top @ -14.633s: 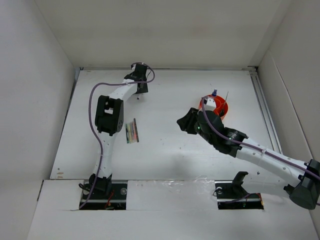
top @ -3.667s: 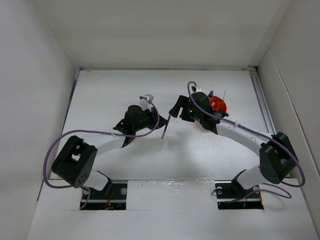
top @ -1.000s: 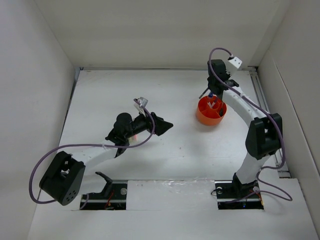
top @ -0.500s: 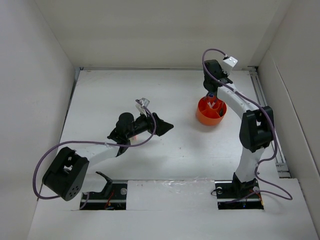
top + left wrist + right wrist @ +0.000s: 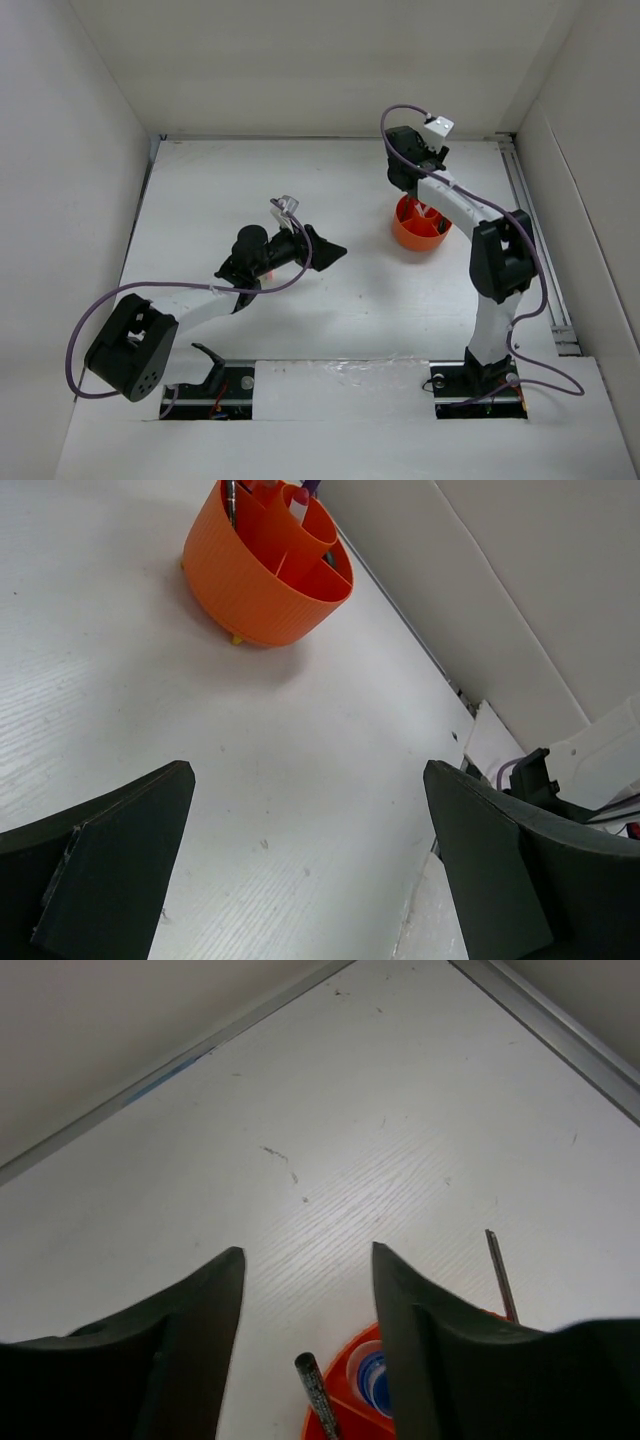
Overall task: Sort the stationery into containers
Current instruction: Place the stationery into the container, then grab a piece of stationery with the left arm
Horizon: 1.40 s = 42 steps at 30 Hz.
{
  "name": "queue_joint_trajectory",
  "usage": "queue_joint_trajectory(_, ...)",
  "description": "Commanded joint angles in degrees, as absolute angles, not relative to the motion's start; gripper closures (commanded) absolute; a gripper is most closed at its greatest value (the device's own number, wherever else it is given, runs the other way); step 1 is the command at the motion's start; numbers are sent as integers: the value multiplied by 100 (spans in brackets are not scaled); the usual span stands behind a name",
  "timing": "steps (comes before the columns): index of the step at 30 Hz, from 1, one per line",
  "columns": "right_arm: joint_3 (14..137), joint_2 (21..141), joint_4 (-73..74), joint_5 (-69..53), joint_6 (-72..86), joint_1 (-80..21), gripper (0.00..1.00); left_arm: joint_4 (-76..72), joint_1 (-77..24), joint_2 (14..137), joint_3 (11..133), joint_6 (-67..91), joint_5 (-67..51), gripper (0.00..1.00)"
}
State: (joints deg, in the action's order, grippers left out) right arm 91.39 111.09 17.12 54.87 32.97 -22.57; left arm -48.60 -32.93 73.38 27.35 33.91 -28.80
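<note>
The orange tub [image 5: 412, 236] is sitting on the counter [image 5: 250, 180] toward the far right, holding a black pen [image 5: 312, 1385] and a blue-capped bottle [image 5: 370, 1375]. The right gripper [image 5: 307, 1252] is hovering over the tub's far edge, jaws spread, gripping nothing. The left gripper [image 5: 333, 251] is hanging mid-counter, well apart from the tub, jaws released wide and empty.

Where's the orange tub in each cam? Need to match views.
Top external: orange tub right of centre, partly under the right arm.
Left wrist: upper left, most of the tub on the table.
Right wrist: bottom edge, only a slice of rim.
Shared landmark: dark pen standing in the tub, in both wrist views; too small from the top.
</note>
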Motion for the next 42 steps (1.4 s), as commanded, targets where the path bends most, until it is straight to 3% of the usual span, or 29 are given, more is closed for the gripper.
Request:
queue_joint_trajectory(1,9369,10653,1775,5730,3278,-2329,38,-5106,-3305,7356,2856,3410,-2909,0)
queue_joint_trajectory(5,9291,10188,2029,5415,3489,-2434,31,-4958,-3305,7356,2917,3410,-2595,27)
queue_joint_trajectory(6,9220,10065,2100,5223,3568,-2504,31,-4861,-3305,7356,2918,3410,-2462,51)
queue_joint_trajectory(7,8976,9768,2101,5108,3742,-2505,31,-4739,-3305,7304,2918,3410,-2313,57)
queue_joint_trajectory(10,8161,9248,1847,4397,3981,-2723,62,-4124,-3305,7093,2971,3410,-1602,75)
queue_joint_trajectory(12,7719,8747,1627,4010,4139,-2864,95,-3465,-3305,6883,3032,3489,-875,85)
queue_joint_trajectory(13,7517,8597,1443,3651,4209,-3031,100,-3176,-3305,6821,3032,3672,-592,86)
queue_joint_trajectory(16,6883,8192,1178,2808,4358,-3295,100,-2059,-3305,6627,3085,3902,525,81)
queue_joint_trajectory(25,6267,8016,712,1978,4412,-4095,100,-275,-2971,7012,3594,4025,1326,79)
queue_joint_trajectory(28,6039,7963,449,1688,4465,-4148,100,25,-2971,7312,3867,4078,1573,86)
queue_joint_trajectory(34,5915,8015,281,1503,4526,-4148,100,281,-2971,7629,4043,4192,2021,86)
queue_joint_trajectory(42,5854,8068,220,1231,4526,-4096,100,633,-2918,8130,4333,4192,2390,74)
